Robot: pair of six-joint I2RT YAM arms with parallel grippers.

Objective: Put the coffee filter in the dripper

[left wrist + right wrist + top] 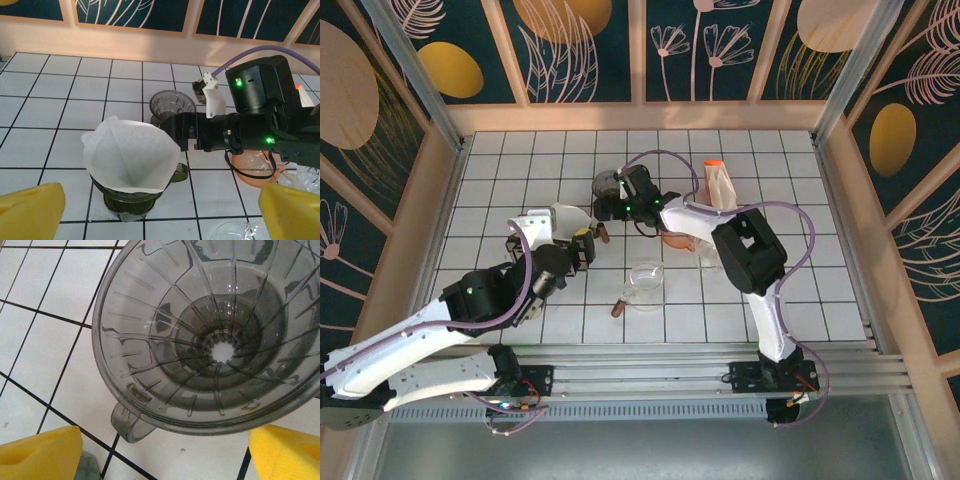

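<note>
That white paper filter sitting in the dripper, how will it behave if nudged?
The paper filter looks thin and folded, so it is probably floppy and very light. It stands well above the dripper, so a nudge would likely tilt or crumple it.

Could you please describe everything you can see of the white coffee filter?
The coffee filter is a white paper cone, opened out, with a faint crease down its inside and a wavy upper rim. It sits point down in a dark, smoky dripper on the tiled table, standing well above the dripper's rim and leaning slightly left. Nothing else plainly touches it.
</note>
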